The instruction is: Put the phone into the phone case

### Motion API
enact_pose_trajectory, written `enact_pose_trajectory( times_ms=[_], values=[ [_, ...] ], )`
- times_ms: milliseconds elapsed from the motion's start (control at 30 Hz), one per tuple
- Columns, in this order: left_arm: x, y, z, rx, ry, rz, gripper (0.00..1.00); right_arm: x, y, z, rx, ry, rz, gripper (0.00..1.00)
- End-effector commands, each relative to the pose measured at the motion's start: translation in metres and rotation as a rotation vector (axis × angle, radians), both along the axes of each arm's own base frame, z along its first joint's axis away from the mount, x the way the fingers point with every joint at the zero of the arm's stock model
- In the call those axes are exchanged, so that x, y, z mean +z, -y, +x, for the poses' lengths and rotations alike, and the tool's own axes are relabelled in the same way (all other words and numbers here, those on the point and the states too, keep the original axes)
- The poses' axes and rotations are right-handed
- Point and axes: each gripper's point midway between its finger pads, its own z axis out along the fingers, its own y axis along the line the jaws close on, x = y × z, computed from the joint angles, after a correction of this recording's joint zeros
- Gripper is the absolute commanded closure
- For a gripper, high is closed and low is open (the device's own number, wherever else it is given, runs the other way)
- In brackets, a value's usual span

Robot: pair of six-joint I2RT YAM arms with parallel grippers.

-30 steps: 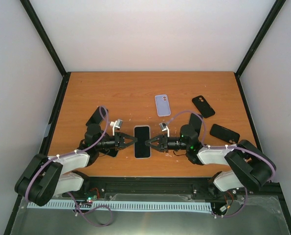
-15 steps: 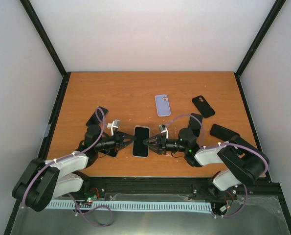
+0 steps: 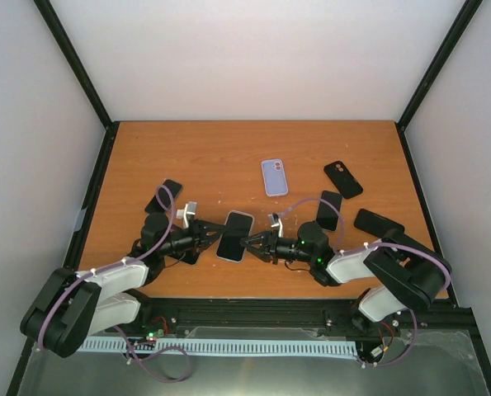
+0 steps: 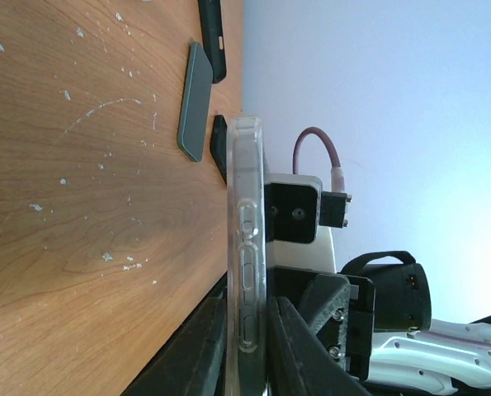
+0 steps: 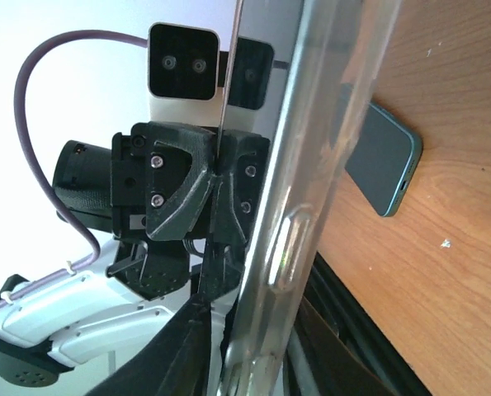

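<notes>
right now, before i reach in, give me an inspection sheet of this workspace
surface: wooden table, pale scuffs in the left wrist view
job's things: clear phone case, dark face up, between both arms; whether the phone is fully seated cannot be told
clutter: lavender case, black case, right dark slab, middle dark slab, left dark slab
grippers: left gripper shut on the clear phone case; right gripper at its opposite edge, grip cannot be told
cables: purple cables loop over both wrists
surroundings: white walls, black frame posts
</notes>
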Motion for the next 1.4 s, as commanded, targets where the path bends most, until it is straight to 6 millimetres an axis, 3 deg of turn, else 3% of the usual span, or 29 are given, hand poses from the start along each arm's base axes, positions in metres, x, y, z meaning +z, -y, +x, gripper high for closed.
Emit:
enact_pose_trajectory(
  times_ms=[0,167,500,733,867,1133,1367],
  values=[
    [0.020,0.003,0.002,-0.015,0.064,-0.038,0.84,0.015,-0.004,0.010,-0.040,0.025,0.049,0.79],
    [0.025,0.004,-0.002,-0.039,0.088,-0.029,0.75,0.017,-0.002,0.017,-0.088,0.001,0.061,0.85],
    [0.017,-0.001,-0.017,-0.069,0.104,0.015,0.37,0.035,0.000,0.034,-0.177,-0.023,0.120,0.89],
    [0.014,0.000,-0.023,-0.092,0.108,0.004,0.31,0.043,-0.002,0.044,-0.216,-0.022,0.154,0.89],
    [0.019,0.002,-0.021,-0.096,0.126,-0.009,0.38,0.044,-0.006,0.044,-0.204,-0.023,0.156,0.89],
    [0.021,0.005,-0.023,-0.130,0.151,-0.027,0.72,0.031,-0.002,0.027,-0.139,0.015,0.120,0.83],
    [0.037,0.006,-0.030,-0.172,0.219,-0.035,0.85,0.019,0.001,0.006,-0.051,0.037,0.121,0.73]
  ],
)
